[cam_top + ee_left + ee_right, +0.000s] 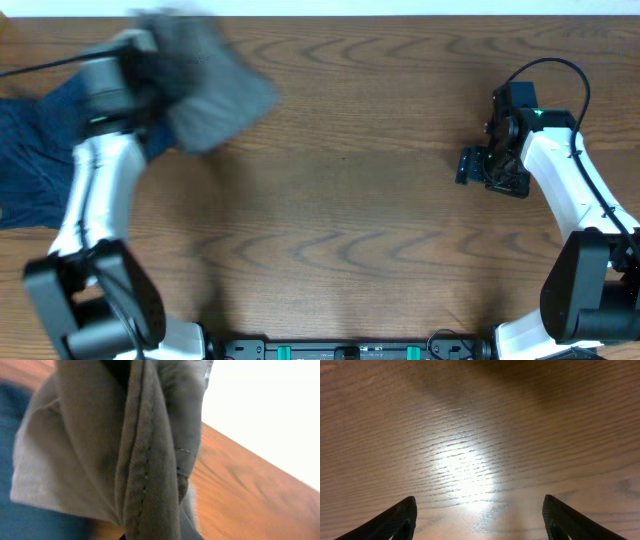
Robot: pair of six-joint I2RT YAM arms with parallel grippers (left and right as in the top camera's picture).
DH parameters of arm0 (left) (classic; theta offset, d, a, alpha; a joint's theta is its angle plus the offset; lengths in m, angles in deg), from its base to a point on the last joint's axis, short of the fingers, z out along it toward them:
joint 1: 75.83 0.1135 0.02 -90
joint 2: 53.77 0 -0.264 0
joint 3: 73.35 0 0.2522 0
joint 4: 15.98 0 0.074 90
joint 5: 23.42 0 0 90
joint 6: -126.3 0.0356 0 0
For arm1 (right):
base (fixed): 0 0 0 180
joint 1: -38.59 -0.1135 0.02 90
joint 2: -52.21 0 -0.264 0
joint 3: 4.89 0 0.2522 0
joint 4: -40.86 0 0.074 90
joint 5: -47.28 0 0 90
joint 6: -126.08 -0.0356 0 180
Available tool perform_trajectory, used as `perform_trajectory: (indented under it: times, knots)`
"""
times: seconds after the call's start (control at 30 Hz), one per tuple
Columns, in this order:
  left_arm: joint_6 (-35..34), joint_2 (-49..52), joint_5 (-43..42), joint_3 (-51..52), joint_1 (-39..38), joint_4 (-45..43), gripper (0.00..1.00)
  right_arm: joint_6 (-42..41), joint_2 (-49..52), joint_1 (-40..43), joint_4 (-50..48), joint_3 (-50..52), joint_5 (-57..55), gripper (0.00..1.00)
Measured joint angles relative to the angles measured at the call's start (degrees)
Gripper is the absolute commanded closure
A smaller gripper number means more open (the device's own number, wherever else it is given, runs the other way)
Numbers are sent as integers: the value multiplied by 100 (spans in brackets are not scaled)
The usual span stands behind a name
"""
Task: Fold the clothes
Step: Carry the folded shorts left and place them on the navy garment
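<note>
Grey shorts point(212, 88) hang bunched, stitched seam showing, at far left.

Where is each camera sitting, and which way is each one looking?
Overhead: fixed above the table, looking straight down; it shows both arms, the left arm holding up the grey shorts beside the navy garment.
Left wrist: on the left arm, looking out past its fingers, which the cloth hides; the shorts fill the view.
Right wrist: on the right arm, facing down at the wood; the open right gripper shows two black fingertips.
Shared: overhead and left wrist both show shorts, navy garment and table.
</note>
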Motion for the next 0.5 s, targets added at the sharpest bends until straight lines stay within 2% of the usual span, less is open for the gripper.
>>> perform_trajectory:
  times: [0.23,0.5]
  knots:
    - [-4,-127,87,4,1794,376,94,0,0,0,20,0,2,21]
    - [0,-127,-44,7,2518,466,93,0,0,0,68,0,2,21]
